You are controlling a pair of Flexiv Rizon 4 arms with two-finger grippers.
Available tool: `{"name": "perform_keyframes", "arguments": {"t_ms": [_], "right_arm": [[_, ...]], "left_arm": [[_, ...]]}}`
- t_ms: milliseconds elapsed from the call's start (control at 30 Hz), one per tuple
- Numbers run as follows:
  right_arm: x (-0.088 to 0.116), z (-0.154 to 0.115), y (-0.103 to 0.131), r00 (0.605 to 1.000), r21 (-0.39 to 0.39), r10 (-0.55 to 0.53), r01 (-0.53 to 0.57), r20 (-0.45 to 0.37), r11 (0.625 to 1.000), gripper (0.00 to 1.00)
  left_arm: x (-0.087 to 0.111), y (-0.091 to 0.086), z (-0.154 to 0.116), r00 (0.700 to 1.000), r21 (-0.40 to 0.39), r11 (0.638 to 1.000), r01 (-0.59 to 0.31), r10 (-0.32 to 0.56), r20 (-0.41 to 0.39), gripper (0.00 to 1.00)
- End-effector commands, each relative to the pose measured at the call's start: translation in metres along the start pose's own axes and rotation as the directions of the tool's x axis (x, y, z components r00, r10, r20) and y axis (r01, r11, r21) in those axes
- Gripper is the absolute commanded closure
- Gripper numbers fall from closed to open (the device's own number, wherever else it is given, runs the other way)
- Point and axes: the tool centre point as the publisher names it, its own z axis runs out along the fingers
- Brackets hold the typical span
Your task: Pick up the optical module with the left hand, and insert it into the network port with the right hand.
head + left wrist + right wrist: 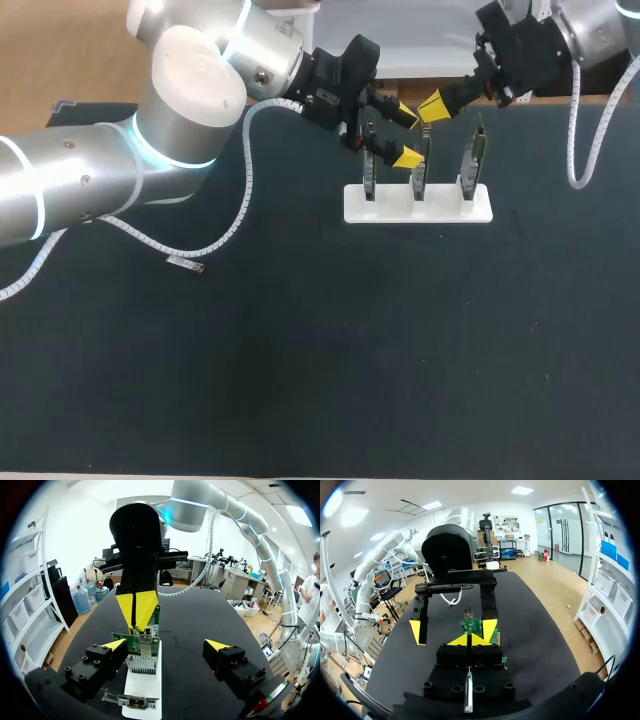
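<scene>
Right end effector (470, 639) seemingly pinched closed

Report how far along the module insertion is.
Apparently done: pickup and handover, since the left gripper stands open and empty, with the middle network card between its fingers. In hand: the right gripper is shut, its tips right at that card's top edge above the white stand. The optical module itself is too hidden to confirm. Left: seating it in the port and releasing.
</scene>
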Motion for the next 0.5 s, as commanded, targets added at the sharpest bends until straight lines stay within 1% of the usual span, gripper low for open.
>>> {"name": "perform_keyframes", "arguments": {"t_ms": [33, 500], "right_arm": [[0.002, 0.002, -0.001, 1.0, -0.003, 0.007, -0.007, -0.004, 1.0, 1.0], [0.013, 0.006, -0.003, 0.999, -0.017, 0.028, -0.028, -0.026, 0.999, 1.0]], "left_arm": [[-0.001, 0.001, 0.0, 1.0, 0.003, 1.0, 0.002, -0.002, -0.005, 0.0], [-0.001, 0.001, 0.0, 1.0, 0.003, 1.0, 0.002, -0.002, -0.005, 0.0]]}}
